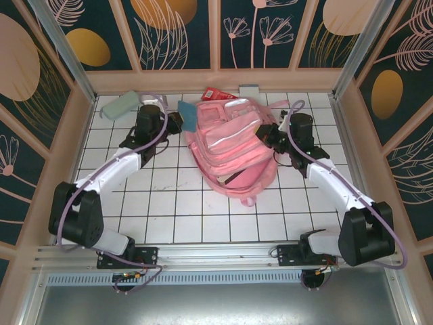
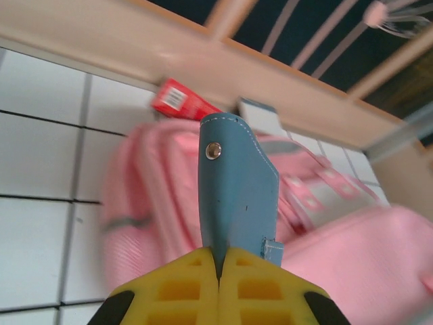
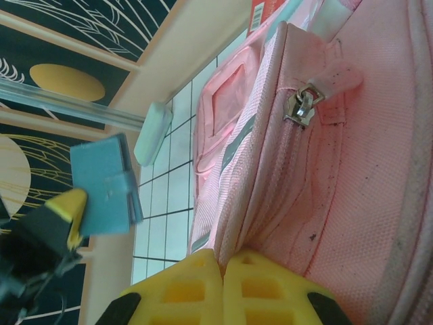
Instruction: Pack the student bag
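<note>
Closest in, my left gripper was clamped tight on the lower edge of a blue snap case. The case stood up from between the yellow pads, its metal stud near the far end. My right gripper was likewise pinched together, on a fold of pink fabric at the side of the student bag. A zip pull sat on the seam just beyond.

From above, the student bag lay flat on the white gridded table, in its far middle part. Its long axis ran from the far left to the near right. The front pockets and pale stripe faced up, and a small loop showed at the near end. My left gripper held the blue snap case just off the bag's far left corner. My right gripper was at its right edge. What was inside the bag I could not tell (the near compartment gaped open, but showed only something dark and pale).

Farther back, a red packet lay against the bag's far edge by the wall. A pale green pouch sat well apart in the far left corner.

My right wrist view alone caught the zip pull close up. It also showed the blue snap case from its flat side, with the pale green pouch beyond. My left wrist view gave the red packet just past the blurred pink bag.
</note>
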